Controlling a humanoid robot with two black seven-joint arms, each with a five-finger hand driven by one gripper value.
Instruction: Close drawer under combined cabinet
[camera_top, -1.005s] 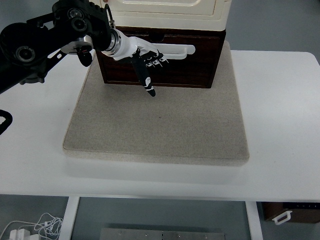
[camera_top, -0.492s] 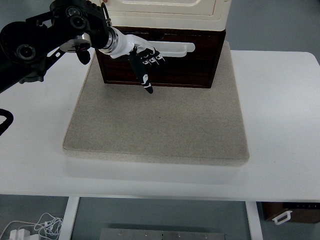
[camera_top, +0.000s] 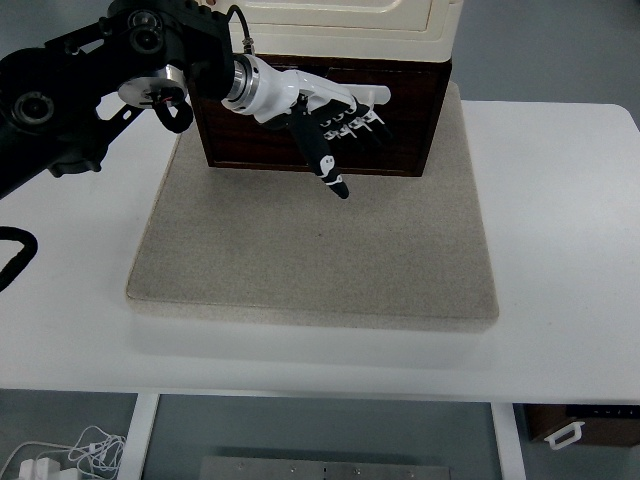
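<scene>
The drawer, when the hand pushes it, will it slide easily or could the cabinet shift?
The drawer looks like rigid wood, so it should slide rather than flex. The cabinet sits on a mat, which probably resists sliding. The left hand is fairly central in front of the drawer, so skewing seems unlikely.

support: white rectangular table (camera_top: 560, 250) | directly on it: square grey felt-like mat (camera_top: 320, 250) | robot arm's black cable loop (camera_top: 15, 255) at left edge

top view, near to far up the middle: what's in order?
White table edge → grey mat → left robot hand → dark brown drawer → cream cabinet
</scene>
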